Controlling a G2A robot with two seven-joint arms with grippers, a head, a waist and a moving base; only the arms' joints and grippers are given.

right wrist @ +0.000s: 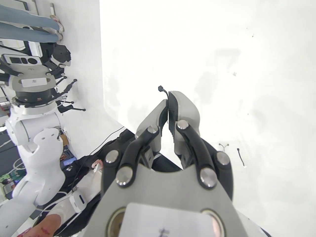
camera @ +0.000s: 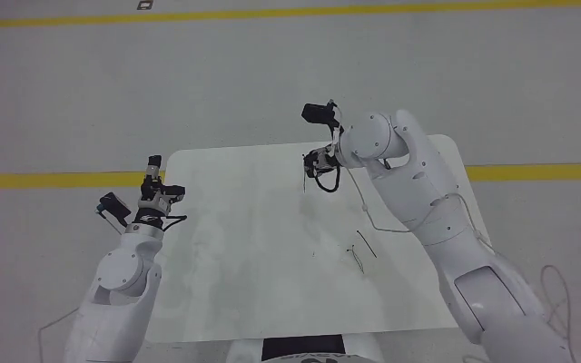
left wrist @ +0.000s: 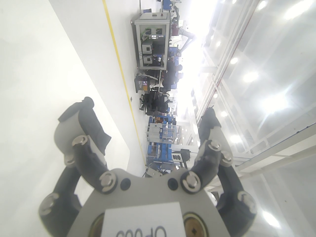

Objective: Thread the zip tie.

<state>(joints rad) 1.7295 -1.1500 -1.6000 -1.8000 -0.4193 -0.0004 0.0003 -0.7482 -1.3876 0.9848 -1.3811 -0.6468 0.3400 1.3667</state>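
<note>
The zip tie (right wrist: 161,88) is pinched between the closed fingers of the right gripper (right wrist: 168,99), over the far part of the table (camera: 245,272), with its head left sticking out past the fingertips. The left gripper (left wrist: 148,108) is held open at the table's left edge, well apart. Two spare ties (camera: 366,243) are seen lying on the table's right side

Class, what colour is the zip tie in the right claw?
The zip tie is black; right wrist view.

A white table (camera: 254,272) stands on a grey floor (camera: 272,73) crossed by a yellow line (camera: 54,179).
</note>
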